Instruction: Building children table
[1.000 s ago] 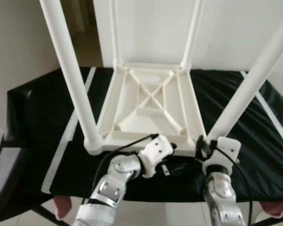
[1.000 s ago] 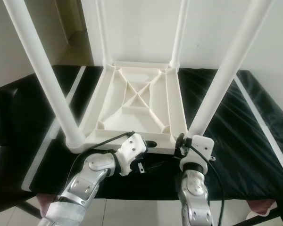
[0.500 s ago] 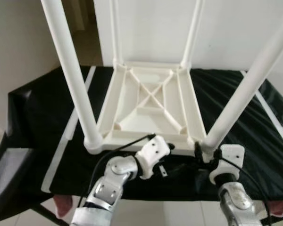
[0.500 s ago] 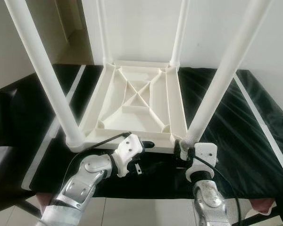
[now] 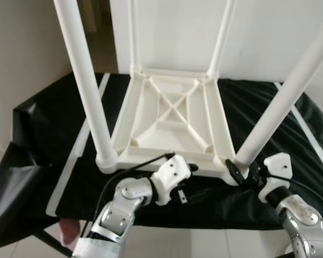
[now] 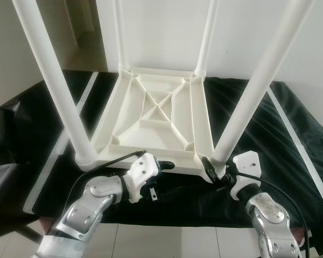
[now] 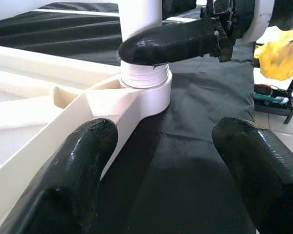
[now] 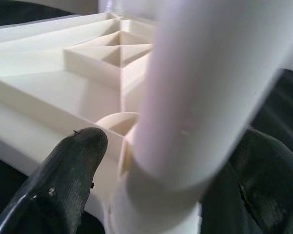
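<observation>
Two silver jointed arms end in white wrist housings, looping black cables and thick, rounded black fingers point(image 7: 78, 190).

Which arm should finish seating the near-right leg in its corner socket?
Right, probably. The right gripper already straddles the near-right leg at its socket, while the left gripper sits open beside the tabletop's near edge.

upturned white table point(image 6: 156, 115), black cloth point(image 6: 290, 150)

Four upright white legs point(image 5: 85, 80) ring the upturned tabletop point(image 5: 169, 115), leaving its ribbed middle open from above.
</observation>
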Controlling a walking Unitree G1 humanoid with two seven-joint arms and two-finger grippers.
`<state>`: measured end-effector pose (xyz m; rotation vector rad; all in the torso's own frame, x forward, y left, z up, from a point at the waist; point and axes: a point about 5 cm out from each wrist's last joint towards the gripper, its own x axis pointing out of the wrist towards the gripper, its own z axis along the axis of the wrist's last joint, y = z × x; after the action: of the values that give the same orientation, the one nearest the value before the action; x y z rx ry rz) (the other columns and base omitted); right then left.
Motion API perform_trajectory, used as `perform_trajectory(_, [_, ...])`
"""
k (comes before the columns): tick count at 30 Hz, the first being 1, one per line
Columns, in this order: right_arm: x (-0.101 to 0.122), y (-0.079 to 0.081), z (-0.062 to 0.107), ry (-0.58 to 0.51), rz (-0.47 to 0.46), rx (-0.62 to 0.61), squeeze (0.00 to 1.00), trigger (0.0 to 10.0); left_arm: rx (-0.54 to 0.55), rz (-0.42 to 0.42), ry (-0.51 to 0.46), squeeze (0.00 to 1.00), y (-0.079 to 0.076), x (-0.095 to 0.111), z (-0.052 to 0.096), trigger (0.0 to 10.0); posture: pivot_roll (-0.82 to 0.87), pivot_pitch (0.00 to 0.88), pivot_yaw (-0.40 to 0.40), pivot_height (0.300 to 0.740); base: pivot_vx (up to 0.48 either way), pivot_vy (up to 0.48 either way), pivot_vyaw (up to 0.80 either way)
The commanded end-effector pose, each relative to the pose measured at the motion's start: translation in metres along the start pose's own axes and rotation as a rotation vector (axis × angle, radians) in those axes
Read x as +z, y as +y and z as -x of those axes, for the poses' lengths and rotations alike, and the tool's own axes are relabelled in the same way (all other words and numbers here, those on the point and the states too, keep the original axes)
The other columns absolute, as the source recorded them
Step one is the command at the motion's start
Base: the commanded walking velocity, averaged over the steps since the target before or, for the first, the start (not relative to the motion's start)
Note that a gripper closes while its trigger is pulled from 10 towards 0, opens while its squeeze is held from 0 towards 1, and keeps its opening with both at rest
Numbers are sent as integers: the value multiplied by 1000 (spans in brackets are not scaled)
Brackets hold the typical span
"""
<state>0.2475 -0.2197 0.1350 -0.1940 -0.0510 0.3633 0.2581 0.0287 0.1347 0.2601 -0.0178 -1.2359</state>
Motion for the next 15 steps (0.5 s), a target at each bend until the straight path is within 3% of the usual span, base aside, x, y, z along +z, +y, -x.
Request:
perform_trajectory(1, [-3, 3, -3, 11, -15, 64, 0, 10000, -75, 1, 8, 0, -4, -1, 1, 10000, -30, 0, -32, 740, 0, 0, 0])
perform_trajectory(3, [-3, 3, -3, 11, -15, 64, 0, 10000, -75, 1, 8, 0, -4, -1, 1, 10000, -30, 0, -32, 740, 0, 0, 0])
perform_trajectory(4, [-5, 4, -9, 22, -2, 146, 0, 10000, -81, -16, 14, 0, -3, 0, 0, 10000, -32, 0, -26, 740, 0, 0, 0])
perform_trajectory(9, [-13, 1, -20, 45, 6, 177, 0, 10000, -74, -20, 4, 0, -1, 4, -1, 10000, -33, 0, -18, 740, 0, 0, 0])
perform_trajectory(10, [-15, 1, -22, 52, 11, 186, 0, 7333, -72, -23, 3, 0, -1, 4, -1, 10000, -32, 0, -19, 740, 0, 0, 0])
perform_trajectory(11, [-15, 1, -22, 52, 11, 186, 0, 7333, -72, -23, 3, 0, -1, 4, -1, 10000, -32, 0, -19, 740, 0, 0, 0])
perform_trajectory(12, [-17, 0, -23, 57, 17, 191, 0, 4706, -70, -27, 2, 0, 0, 5, -1, 10000, -32, 0, -19, 740, 0, 0, 0])
perform_trajectory(13, [-18, -1, -25, 59, 17, 195, 0, 0, -68, -28, 1, 0, 0, 5, -1, 10000, -29, 0, -19, 740, 0, 0, 0])
perform_trajectory(15, [-18, -1, -26, 57, 18, 198, 0, 0, -67, -29, 1, 0, 0, 5, -1, 10000, -29, 0, -19, 740, 0, 0, 0])
